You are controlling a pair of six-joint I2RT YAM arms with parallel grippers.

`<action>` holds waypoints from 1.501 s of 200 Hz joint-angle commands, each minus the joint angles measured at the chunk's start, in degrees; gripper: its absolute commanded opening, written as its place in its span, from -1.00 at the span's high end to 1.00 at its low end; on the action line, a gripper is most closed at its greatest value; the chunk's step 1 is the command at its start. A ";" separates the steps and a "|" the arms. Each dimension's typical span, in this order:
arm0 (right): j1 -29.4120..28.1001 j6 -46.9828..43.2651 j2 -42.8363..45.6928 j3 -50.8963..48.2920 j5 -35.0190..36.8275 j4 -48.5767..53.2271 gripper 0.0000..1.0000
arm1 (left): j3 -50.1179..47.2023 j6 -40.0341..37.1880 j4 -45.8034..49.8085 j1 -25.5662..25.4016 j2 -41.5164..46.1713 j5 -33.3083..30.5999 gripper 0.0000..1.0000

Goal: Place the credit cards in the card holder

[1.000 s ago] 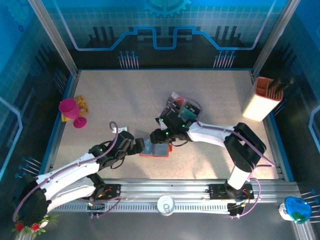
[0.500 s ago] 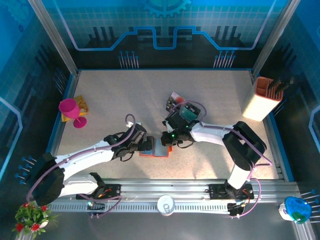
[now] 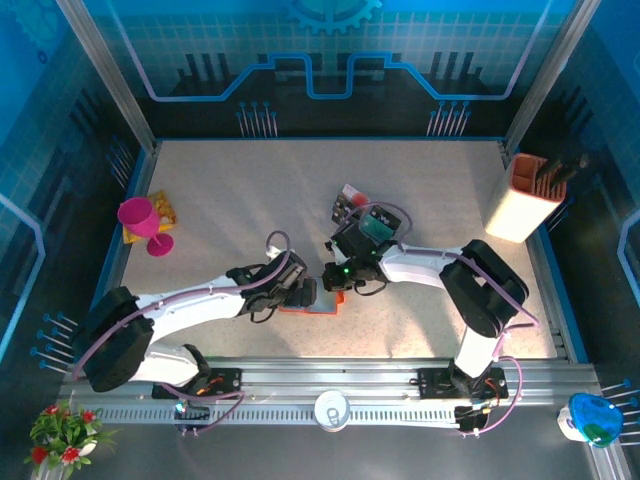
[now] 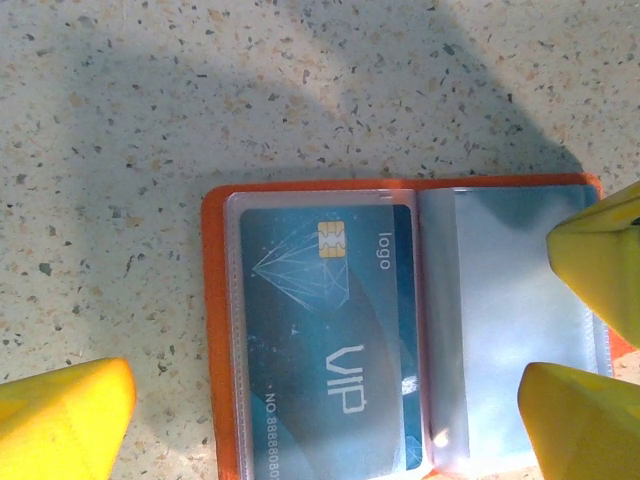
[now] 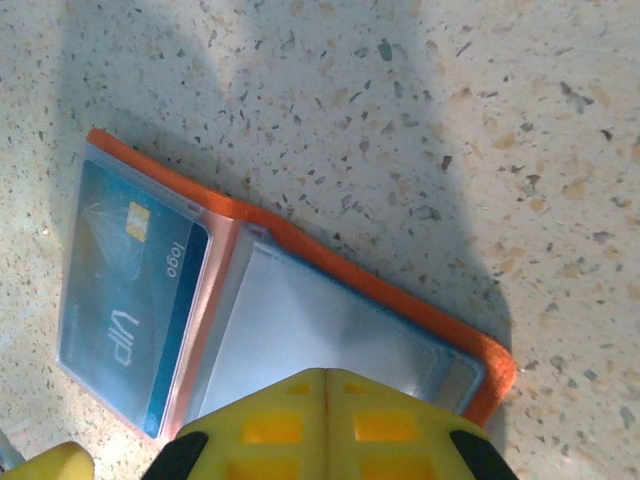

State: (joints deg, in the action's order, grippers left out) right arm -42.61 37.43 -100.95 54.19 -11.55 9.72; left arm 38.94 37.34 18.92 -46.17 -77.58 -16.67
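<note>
The orange card holder (image 3: 322, 308) lies open on the table between both grippers. Its left clear sleeve holds a teal credit card (image 4: 325, 330) marked VIP, also seen in the right wrist view (image 5: 130, 300). The right sleeve (image 4: 505, 320) looks empty. My left gripper (image 4: 320, 430) hangs open above the holder, one yellow finger (image 4: 60, 420) on each side. My right gripper (image 5: 325, 425) is shut, its joined tips over the empty sleeve (image 5: 320, 330) with nothing seen between them. More credit cards (image 3: 372, 222) lie behind the right gripper (image 3: 335, 280).
The loose cards lie on the table at mid-table. A pink goblet (image 3: 140, 222) stands at the left edge. A white and orange box (image 3: 525, 195) stands at the back right. Bare speckled table lies behind and to the right of the holder.
My left gripper has moved right, over the card holder, staying open. My right gripper has closed and now sits at the holder's far edge.
</note>
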 commanded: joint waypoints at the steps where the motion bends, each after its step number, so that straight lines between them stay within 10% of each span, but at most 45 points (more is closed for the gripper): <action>1: 0.28 -0.45 -2.71 0.23 -2.29 -0.90 0.94 | 1.37 -0.82 -1.01 -0.66 -1.46 -0.42 -0.99; 151: -0.33 1.76 -1.44 1.05 -3.66 -2.61 0.93 | -2.75 0.25 -4.84 -1.17 -6.17 -1.48 -0.88; 300: -0.36 5.02 1.26 -2.78 -2.43 -5.17 0.24 | -6.15 2.12 -8.25 -1.12 -5.12 -0.71 -0.57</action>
State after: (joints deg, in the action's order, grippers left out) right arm -42.70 41.76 -97.62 52.10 -13.93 5.52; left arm 34.59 37.69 11.64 -47.00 -82.43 -18.39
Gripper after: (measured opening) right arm 0.366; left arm 0.786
